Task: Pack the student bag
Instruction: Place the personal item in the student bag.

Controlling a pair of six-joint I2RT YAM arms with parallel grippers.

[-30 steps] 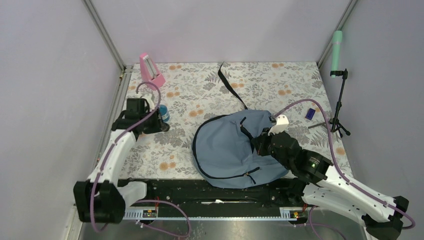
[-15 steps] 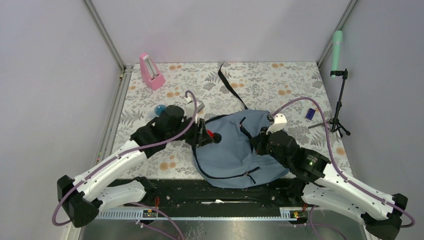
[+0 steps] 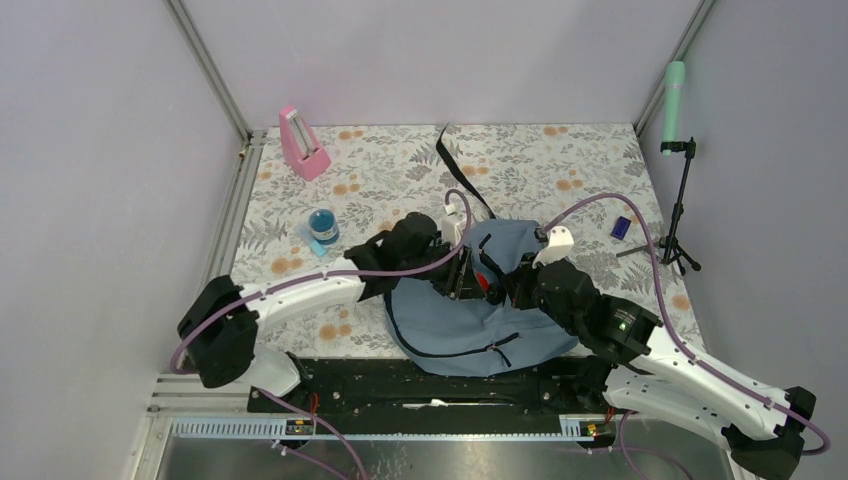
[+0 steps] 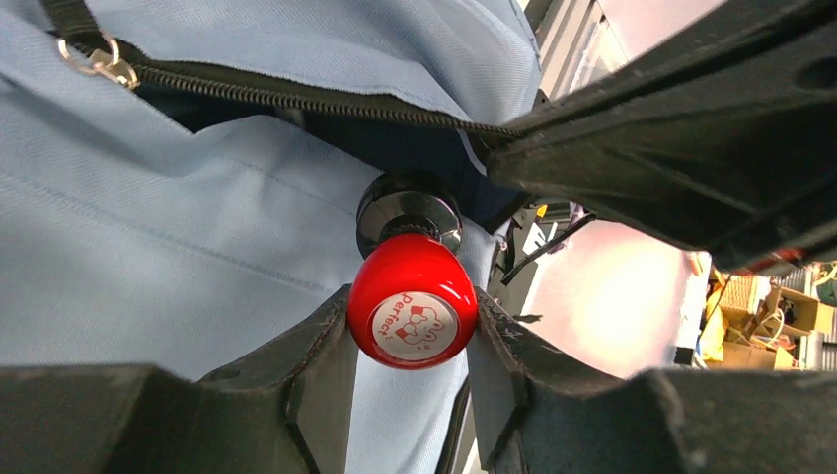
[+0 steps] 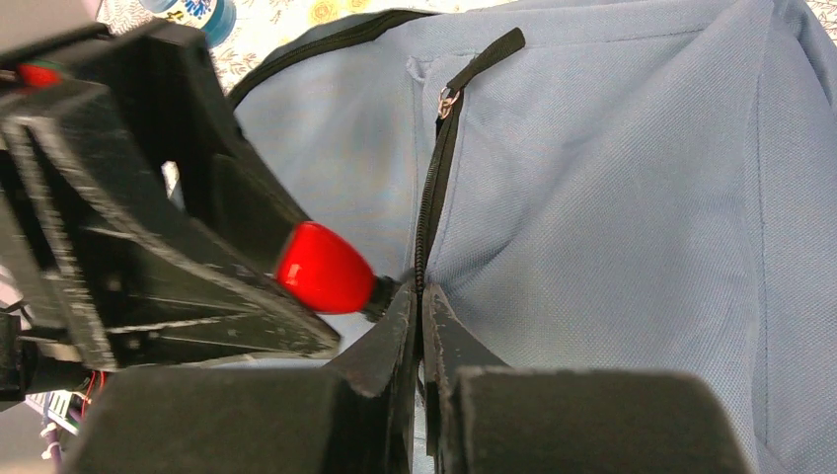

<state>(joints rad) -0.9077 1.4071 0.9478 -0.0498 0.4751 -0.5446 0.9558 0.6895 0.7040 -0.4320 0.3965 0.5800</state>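
The student bag (image 3: 450, 320) lies flat in the middle of the flowered table (image 3: 560, 160), just ahead of the arm bases, with a strap trailing toward the far edge. The right gripper (image 5: 422, 314) has its jaws pressed together on the fabric edge beside the zip (image 5: 431, 197), pinching it up so the pocket mouth gapes. The left gripper (image 4: 413, 326) pinches a small red-capped item (image 4: 410, 296) between its jaws, dark shiny end foremost, right at the lip of the dark opening (image 4: 316, 120). The step in hand looks to be feeding that item into the pocket. To do it well, the right gripper should hold the edge lifted and taut. The left should drive the item well past the zip teeth before spreading its jaws. Letting go too shallow would likely leave it sitting on the cloth or rolling back out.
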